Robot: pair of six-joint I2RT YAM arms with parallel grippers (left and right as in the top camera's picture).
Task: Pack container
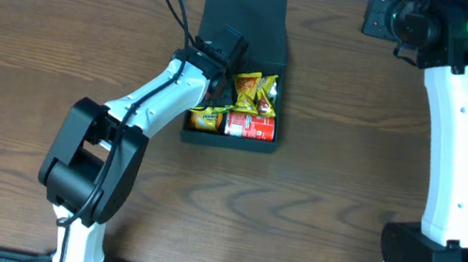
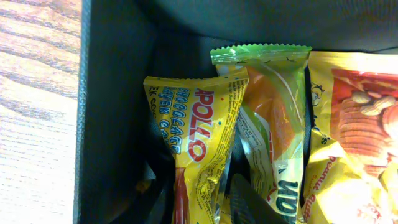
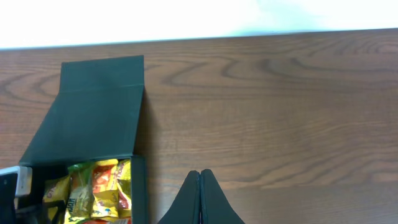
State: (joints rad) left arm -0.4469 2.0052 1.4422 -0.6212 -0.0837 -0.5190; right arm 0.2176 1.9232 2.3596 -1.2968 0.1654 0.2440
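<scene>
Two arms: left claw inside container, right claw pinched together, aloft.

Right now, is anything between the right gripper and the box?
Nothing visible. Only bare table lies between the right gripper and the box, which sits to its lower left in the right wrist view. The lid lies open behind the box. The left gripper is inside the box, among the packets.

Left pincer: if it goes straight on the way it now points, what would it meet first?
The left pincer would most likely meet the yellow Apollo packet, lying between its fingers inside the container. Behind that is the container's dark wall; depth is unclear.
</scene>
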